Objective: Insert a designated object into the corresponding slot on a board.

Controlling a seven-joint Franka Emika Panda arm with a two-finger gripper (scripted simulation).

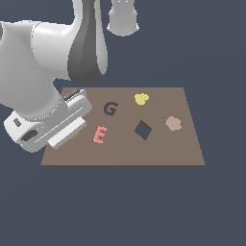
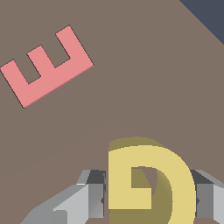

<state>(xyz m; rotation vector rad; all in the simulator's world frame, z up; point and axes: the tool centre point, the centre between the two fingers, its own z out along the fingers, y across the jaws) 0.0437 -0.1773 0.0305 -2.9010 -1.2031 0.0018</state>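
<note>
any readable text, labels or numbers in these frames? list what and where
No printed text, brand or number shows in either view. Only letter shapes:
"E": the pink letter block lying flat on the board.
"G": the dark recess cut into the board.
"G": the yellow block between the fingers of the hand; the wrist view shows it upside down, and in the exterior view it is mostly hidden behind the arm.

My arm leans low over the board — gripper [image 2: 151, 200] pointed down, fingers [image 2: 94, 199] closed against the yellow G [image 2: 148, 175] from both sides.
</note>
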